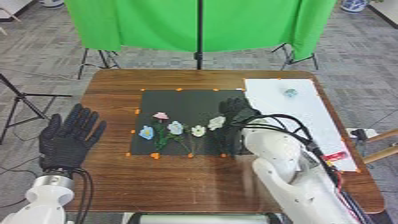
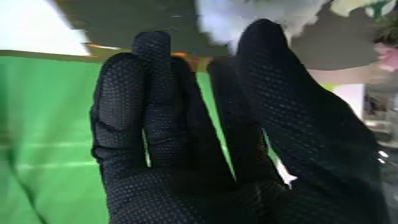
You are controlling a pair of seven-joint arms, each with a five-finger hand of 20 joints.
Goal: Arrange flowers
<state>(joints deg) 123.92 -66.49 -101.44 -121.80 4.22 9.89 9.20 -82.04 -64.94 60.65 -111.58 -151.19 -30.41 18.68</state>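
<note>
In the head view, my right hand (image 1: pixel 236 111) is at the black mat's (image 1: pixel 182 101) right side, beside a white flower (image 1: pixel 217 122). Its fingers look straight in the right wrist view, where the hand (image 2: pixel 178 165) holds nothing visible and a fluffy white bloom (image 2: pixel 253 17) lies beyond the fingertips. Also on the mat are a pink flower (image 1: pixel 161 115), a blue one (image 1: pixel 147 132), a pale blue-white one (image 1: pixel 175 128) and a cream one (image 1: pixel 198 131), with green stems. My left hand (image 1: pixel 67 145) is open, fingers spread, over the table's left edge.
A white board (image 1: pixel 282 102) lies on the right of the wooden table (image 1: pixel 111 185). On it are a clear round vessel (image 1: pixel 290 93) near the far end and a red item (image 1: pixel 336 156) near the front. A green cloth (image 1: pixel 147 25) hangs behind the table.
</note>
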